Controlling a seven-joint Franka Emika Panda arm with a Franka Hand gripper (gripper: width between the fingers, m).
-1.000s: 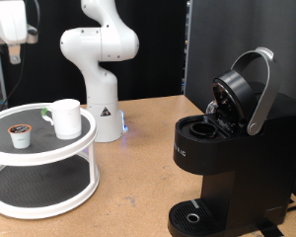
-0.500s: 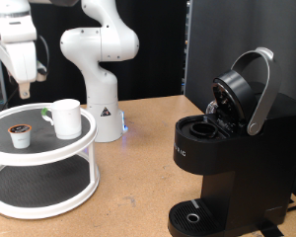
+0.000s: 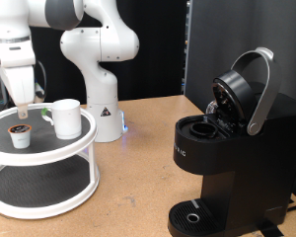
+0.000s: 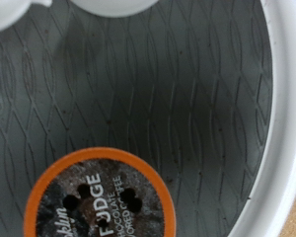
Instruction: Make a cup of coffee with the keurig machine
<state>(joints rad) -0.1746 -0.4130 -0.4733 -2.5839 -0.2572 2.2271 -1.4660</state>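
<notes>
The white cup (image 3: 67,118) stands on the top tier of a round white two-tier stand (image 3: 59,150) at the exterior view's left. A small white coffee pod (image 3: 22,135) with a dark, orange-rimmed top sits beside it. My gripper (image 3: 23,106) hangs just above the pod. The wrist view shows the pod (image 4: 99,203) on the grey mat, and none of my fingers. The black keurig machine (image 3: 222,163) stands at the exterior view's right. Its lid and silver handle (image 3: 259,94) are raised and the pod chamber is open.
The arm's white base (image 3: 101,99) stands behind the stand. The stand's lower tier (image 3: 39,183) holds nothing. The stand's white rim (image 4: 286,118) curves close beside the pod. A dark panel rises behind the machine.
My gripper has come down from the exterior view's upper left to just above the pod. Cup, pod and machine have not moved.
</notes>
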